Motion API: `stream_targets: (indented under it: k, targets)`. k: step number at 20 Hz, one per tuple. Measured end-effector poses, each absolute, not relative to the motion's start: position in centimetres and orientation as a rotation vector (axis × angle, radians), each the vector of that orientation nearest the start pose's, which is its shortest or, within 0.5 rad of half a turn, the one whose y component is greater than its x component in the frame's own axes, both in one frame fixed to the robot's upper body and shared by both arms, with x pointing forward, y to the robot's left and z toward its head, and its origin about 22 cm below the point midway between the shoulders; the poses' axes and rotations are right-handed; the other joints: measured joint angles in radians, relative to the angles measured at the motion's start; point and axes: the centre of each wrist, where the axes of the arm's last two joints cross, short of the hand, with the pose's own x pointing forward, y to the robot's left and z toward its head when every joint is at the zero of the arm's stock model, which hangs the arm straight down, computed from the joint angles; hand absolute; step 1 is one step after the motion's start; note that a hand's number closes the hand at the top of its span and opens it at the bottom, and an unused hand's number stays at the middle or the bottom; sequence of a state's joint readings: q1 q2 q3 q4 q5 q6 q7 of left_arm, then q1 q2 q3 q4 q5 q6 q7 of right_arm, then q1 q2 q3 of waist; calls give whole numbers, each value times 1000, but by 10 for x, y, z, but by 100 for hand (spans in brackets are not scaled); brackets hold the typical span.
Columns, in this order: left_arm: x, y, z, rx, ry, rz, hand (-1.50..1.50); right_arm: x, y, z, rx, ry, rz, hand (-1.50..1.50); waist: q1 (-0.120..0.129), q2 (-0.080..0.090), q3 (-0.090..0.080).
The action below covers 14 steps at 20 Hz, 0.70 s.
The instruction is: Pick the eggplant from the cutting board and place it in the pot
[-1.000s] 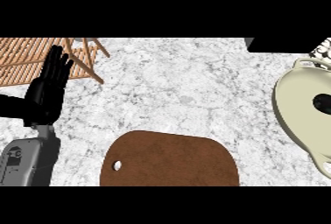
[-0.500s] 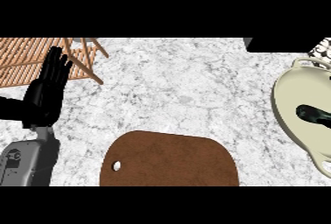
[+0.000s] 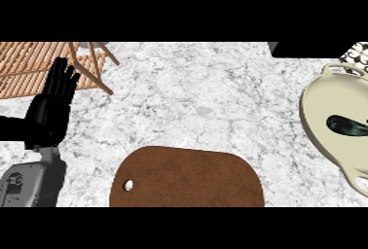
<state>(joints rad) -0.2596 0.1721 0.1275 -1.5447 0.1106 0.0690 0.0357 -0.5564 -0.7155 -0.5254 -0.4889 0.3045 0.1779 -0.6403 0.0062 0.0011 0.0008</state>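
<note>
A dark eggplant (image 3: pixel 348 125) lies inside the cream pot (image 3: pixel 321 121) at the right edge of the head view, partly cut off by the frame. The brown cutting board (image 3: pixel 188 178) sits at the bottom centre with nothing on it. My left hand (image 3: pixel 52 108) rests open at the left, fingers straight and pointing up, far from the board and the pot. My right hand does not show.
A wooden slatted rack (image 3: pixel 43 65) stands at the upper left, just behind my left hand. A dark object (image 3: pixel 309 48) sits at the upper right above the pot. Marble counter (image 3: pixel 201 102) spreads between board and pot.
The eggplant has shifted inside the pot, moving lower and leftward and settling. My left hand has not moved.
</note>
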Motion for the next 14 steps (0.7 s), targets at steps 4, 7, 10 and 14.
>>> stream_targets:
  k: [4,7,10,14]
  targets:
    - [301,268,78,104,-1769,43,0,289,-533,71,-618,-1723,117,-150,4,3,1]
    - [298,269,74,96,-1770,37,0,274,-553,79,-613,-1753,38,-150,8,5,2]
    - [305,269,79,96,-1774,38,0,255,-571,85,-600,-1778,-34,-150,9,8,3]
    - [307,263,79,86,-1772,39,0,229,-590,86,-618,-1782,-100,-150,15,12,5]
